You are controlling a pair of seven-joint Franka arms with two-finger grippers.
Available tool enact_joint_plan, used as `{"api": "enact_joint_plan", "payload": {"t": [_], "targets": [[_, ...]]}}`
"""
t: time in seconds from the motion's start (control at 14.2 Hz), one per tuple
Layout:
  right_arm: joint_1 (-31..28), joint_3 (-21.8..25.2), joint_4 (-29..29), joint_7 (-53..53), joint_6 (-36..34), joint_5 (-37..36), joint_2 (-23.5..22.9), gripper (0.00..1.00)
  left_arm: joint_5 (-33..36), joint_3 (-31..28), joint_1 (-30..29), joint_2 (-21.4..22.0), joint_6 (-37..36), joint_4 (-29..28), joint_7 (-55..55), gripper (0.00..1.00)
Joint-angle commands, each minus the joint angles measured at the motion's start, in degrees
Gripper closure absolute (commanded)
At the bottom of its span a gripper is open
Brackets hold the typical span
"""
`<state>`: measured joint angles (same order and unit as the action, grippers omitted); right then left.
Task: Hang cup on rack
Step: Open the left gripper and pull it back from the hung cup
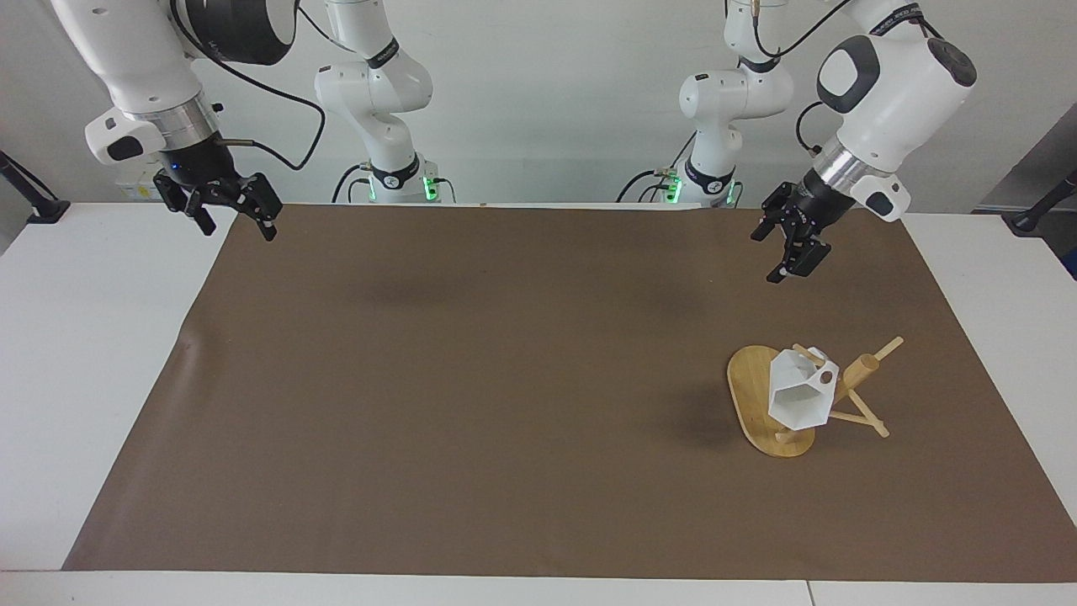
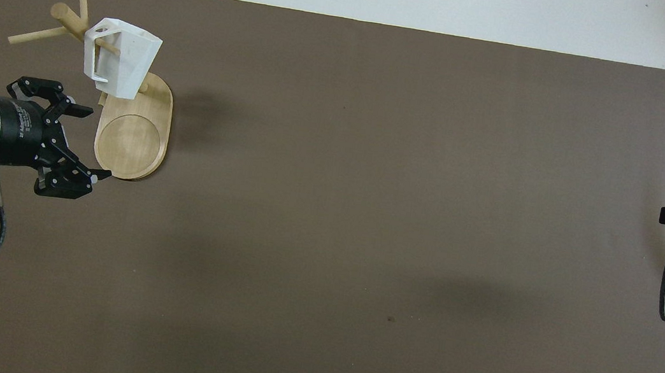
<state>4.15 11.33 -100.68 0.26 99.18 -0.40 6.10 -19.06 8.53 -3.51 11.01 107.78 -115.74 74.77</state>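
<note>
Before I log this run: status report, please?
Left gripper open, empty, off the rack. Right gripper open, waiting. Cup hangs on a peg. Nothing in the way.

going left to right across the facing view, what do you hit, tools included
right tool, held open over the brown mat's corner at the right arm's end → bamboo rack's oval base → white cup hung on a rack peg. The open left tool hangs above the mat, overlapping the rack's span, so it is left unordered.
</note>
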Motion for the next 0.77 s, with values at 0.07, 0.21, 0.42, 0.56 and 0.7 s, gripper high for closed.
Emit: {"api": "enact_joint_plan", "payload": {"t": [0.07, 0.21, 0.42, 0.56, 0.7], "targets": [[-0.02, 0.01, -1.36, -1.23, -0.13, -0.3, 1.38, 0.0, 5.51, 0.35, -0.28, 0.15, -3.19, 1.83, -20.59, 0.0], [-0.02, -0.08, -1.36, -1.23, -0.13, -0.3, 1.38, 0.0, 8.41, 0.44, -0.1, 0.15, -3.11, 1.92, -25.19, 0.0], [-0.02, 0.01, -1.36, -1.23, -0.13, -0.3, 1.38, 0.0, 9.21, 0.44, -0.62, -0.11, -4.15, 2.79, -34.22, 0.0], [-0.02, 0.01, -1.36, -1.23, -0.13, -0.3, 1.38, 0.0, 10.17, 0.35, -0.89, -1.25, -6.61, 5.68, -39.33, 0.0], [-0.02, 0.01, -1.36, -1.23, -0.13, -0.3, 1.38, 0.0, 14.47, 0.26, -0.71, -3.53, -10.55, 10.69, -45.21, 0.0]]}}
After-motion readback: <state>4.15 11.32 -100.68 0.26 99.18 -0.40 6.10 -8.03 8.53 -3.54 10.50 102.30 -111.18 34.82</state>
